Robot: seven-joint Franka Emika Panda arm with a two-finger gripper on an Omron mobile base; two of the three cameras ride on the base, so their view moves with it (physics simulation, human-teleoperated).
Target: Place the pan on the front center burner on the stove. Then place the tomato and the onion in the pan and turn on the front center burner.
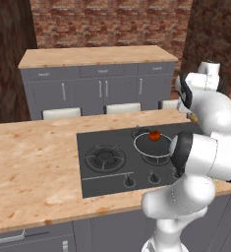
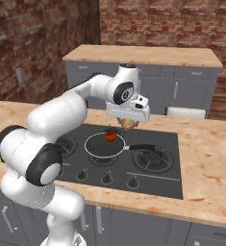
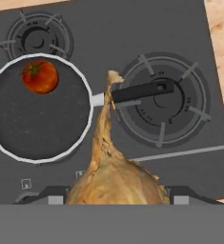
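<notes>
The end effector [image 2: 128,123] is gripping the onion [image 3: 114,178], its jaws closed on the wide body of the bulb so that the pointed tip is sticking out ahead of the hand. It is hanging above the stove [image 2: 148,178], just beside the pan [image 2: 104,145] on its handle side, which suggests the onion is being carried toward the pan and has not yet been let go.

The pan is sitting on the front center burner, which lies hidden under it, in the middle of the cooktop and behind the row of knobs [image 2: 106,179] along the stove's front edge. Its black handle [image 3: 141,91] is reaching out over the neighbouring burner [image 3: 163,100], toward the stove's right edge, probably so that it stays out of the way of the arm coming down from above. The tomato [image 3: 40,76] is already lying inside the pan, near its rim, on the side away from the knobs, leaving most of the dark floor free for the second vegetable.

In the hand view the onion is hanging beside the pan's rim, above the base of the handle, so by my judgement the hand needs to shift over the pan's open floor before releasing. The burner's knob looks untouched, with no flame showing.
</notes>
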